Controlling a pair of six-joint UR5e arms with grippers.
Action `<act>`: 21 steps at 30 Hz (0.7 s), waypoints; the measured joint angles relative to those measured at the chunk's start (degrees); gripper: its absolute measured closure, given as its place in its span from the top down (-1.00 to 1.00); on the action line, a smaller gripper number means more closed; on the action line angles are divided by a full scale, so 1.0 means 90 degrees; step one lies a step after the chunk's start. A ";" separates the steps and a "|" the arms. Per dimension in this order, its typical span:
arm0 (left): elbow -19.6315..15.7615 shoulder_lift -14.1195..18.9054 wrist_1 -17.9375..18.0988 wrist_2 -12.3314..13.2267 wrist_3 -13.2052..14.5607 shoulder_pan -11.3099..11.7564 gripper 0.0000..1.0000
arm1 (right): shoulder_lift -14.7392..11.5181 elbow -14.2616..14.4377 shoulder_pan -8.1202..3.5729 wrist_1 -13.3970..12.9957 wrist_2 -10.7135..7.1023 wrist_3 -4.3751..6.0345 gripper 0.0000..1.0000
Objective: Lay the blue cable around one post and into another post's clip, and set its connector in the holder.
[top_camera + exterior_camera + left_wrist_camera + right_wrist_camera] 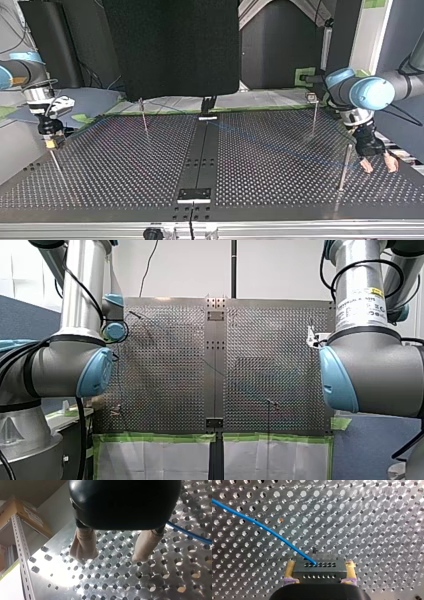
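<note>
My right gripper is shut on a black connector block, its yellow pads pressed to the block's two sides. The blue cable leaves the block and runs off over the perforated plate. In the top view this gripper hangs at the left edge, above a thin post. My left gripper stands open just above the plate, beige pads apart with nothing between them, and the cable passes beside it. In the top view it sits at the right, next to a post.
Two more posts stand further back on the plate. A dark centre strip carries a small black fixture near the front edge. In the front view both arms' elbows hide the grippers, and green tape edges the plate.
</note>
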 joint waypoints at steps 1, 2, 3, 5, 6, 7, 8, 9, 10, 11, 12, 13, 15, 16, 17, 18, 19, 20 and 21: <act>-0.0001 0.0000 0.0000 0.0000 0.0004 0.0000 1.00 | 0.0000 0.0000 0.0004 -0.0007 0.0004 0.0013 -1.00; 0.0000 0.0000 0.0000 0.0000 0.0006 0.0000 1.00 | 0.0001 -0.0001 0.0006 -0.0010 0.0008 0.0021 -1.00; -0.0001 0.0000 0.0000 0.0000 0.0007 0.0000 1.00 | 0.0001 -0.0002 0.0007 -0.0014 0.0012 0.0028 -1.00; -0.0003 0.0000 0.0000 0.0000 0.0010 0.0001 1.00 | 0.0001 -0.0002 0.0009 -0.0018 0.0031 0.0046 -1.00; -0.0003 -0.0001 0.0000 0.0000 0.0012 0.0001 1.00 | 0.0001 -0.0002 0.0009 -0.0017 0.0044 0.0055 -1.00; -0.0003 0.0000 0.0000 0.0000 0.0015 0.0001 1.00 | 0.0001 -0.0002 0.0011 -0.0016 0.0065 0.0067 -1.00; -0.0003 0.0001 0.0000 0.0001 0.0017 0.0001 1.00 | 0.0001 -0.0003 0.0011 -0.0013 0.0082 0.0075 -1.00; -0.0004 0.0000 0.0000 0.0003 0.0018 0.0001 1.00 | 0.0001 -0.0003 0.0011 -0.0012 0.0101 0.0083 -1.00; -0.0004 0.0000 0.0000 0.0004 0.0019 0.0001 1.00 | 0.0002 -0.0004 0.0011 -0.0015 0.0126 0.0095 -1.00; -0.0004 0.0000 0.0000 0.0006 0.0020 0.0001 1.00 | 0.0001 -0.0008 0.0011 -0.0016 0.0145 0.0107 -1.00; -0.0004 -0.0001 0.0000 0.0007 0.0020 0.0001 1.00 | 0.0001 -0.0007 0.0011 -0.0017 0.0159 0.0118 -1.00; -0.0003 -0.0001 0.0000 0.0008 0.0021 0.0001 1.00 | 0.0002 -0.0007 0.0011 -0.0022 0.0177 0.0131 -1.00; -0.0003 -0.0001 0.0000 0.0009 0.0021 0.0001 1.00 | 0.0002 -0.0008 0.0010 -0.0026 0.0194 0.0143 -1.00; -0.0004 0.0001 0.0000 0.0009 0.0022 0.0001 1.00 | 0.0002 -0.0009 0.0010 -0.0030 0.0201 0.0147 -1.00; -0.0004 0.0002 0.0000 0.0009 0.0024 0.0001 1.00 | 0.0001 -0.0009 0.0010 -0.0032 0.0204 0.0149 -1.00; -0.0005 0.0002 0.0000 0.0009 0.0026 0.0001 1.00 | 0.0001 -0.0009 0.0010 -0.0032 0.0206 0.0151 -1.00; -0.0004 0.0002 0.0000 0.0010 0.0027 0.0001 1.00 | 0.0001 -0.0007 0.0010 -0.0030 0.0214 0.0159 -1.00; -0.0005 0.0002 0.0000 0.0010 0.0028 0.0000 1.00 | 0.0001 -0.0006 0.0011 -0.0026 0.0231 0.0170 -1.00; -0.0005 0.0002 0.0000 0.0010 0.0029 0.0001 1.00 | 0.0001 -0.0006 0.0012 -0.0022 0.0253 0.0184 -1.00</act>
